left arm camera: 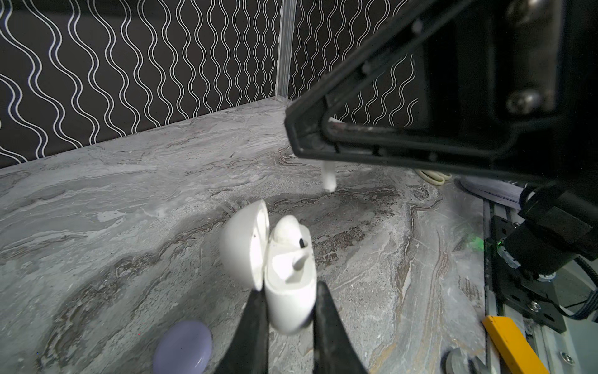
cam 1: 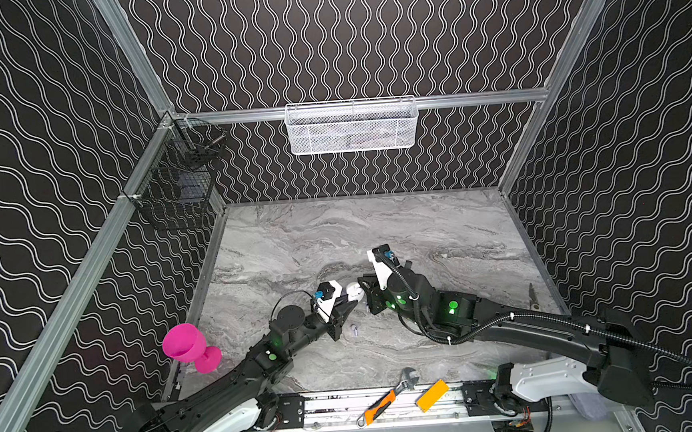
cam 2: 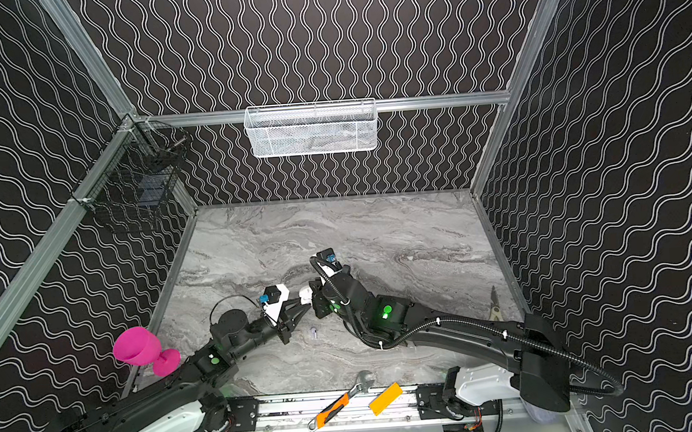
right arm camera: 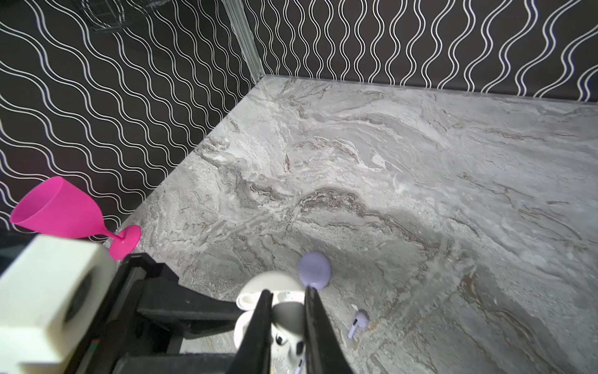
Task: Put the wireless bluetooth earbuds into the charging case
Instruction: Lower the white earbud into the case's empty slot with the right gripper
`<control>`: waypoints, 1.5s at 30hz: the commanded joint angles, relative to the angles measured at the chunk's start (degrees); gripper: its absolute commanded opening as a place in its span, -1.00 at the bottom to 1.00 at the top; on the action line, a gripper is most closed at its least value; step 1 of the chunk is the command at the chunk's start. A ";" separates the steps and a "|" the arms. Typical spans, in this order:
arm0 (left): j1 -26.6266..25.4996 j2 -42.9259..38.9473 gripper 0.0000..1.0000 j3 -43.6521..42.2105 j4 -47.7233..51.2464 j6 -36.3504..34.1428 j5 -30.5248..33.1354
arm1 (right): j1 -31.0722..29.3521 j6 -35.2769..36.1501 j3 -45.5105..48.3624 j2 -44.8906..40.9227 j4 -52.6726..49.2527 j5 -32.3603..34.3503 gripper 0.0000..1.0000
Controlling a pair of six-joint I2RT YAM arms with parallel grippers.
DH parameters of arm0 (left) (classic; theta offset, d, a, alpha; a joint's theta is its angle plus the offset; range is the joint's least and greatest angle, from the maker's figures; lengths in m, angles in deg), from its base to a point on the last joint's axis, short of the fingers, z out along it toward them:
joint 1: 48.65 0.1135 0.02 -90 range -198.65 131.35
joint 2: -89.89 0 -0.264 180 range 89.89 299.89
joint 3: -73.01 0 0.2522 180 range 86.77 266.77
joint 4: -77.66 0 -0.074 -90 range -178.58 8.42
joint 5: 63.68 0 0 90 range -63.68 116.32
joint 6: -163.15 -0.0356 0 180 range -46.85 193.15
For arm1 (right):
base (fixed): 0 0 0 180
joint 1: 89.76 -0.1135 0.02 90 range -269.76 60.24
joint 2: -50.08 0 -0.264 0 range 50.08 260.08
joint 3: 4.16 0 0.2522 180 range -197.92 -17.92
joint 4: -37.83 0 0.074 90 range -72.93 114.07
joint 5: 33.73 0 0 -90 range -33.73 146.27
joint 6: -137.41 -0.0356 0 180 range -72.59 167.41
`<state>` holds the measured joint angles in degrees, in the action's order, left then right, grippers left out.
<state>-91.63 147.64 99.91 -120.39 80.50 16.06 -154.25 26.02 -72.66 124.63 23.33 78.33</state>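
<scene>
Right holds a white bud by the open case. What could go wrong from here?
Only the stem of the white earbud shows outside the right gripper, so it may miss the free slot. The left gripper pinches the white case low; pushing could tip it. A lavender earbud lies loose nearby.

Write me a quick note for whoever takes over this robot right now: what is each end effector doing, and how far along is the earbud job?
Left end effector: shut on the open white case.
Right end effector: shut on the second white earbud, close to the case.
Done: the first white earbud sits in the case.
Left to do: seat the second white earbud; a lavender earbud lies loose on the table near the lavender case, which looks closed.
</scene>
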 commanded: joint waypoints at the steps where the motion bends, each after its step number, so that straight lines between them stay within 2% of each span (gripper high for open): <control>1: 0.00 -0.10 -0.98 0.39 -0.88 -0.24 0.15 | -0.61 1.60 -0.38 0.50 3.93 -0.74 -0.74; 16: 0.00 -0.60 -0.98 0.29 -0.62 -0.21 0.37 | -0.99 1.52 -1.41 4.03 5.21 -2.11 -0.75; 45: 0.00 -1.53 -0.98 0.09 -0.05 -0.32 1.11 | -1.08 0.73 -0.37 5.28 4.49 -3.23 -0.76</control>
<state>-91.63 146.31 99.91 -119.26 80.50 16.67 -155.27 27.27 -73.21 129.92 26.52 75.84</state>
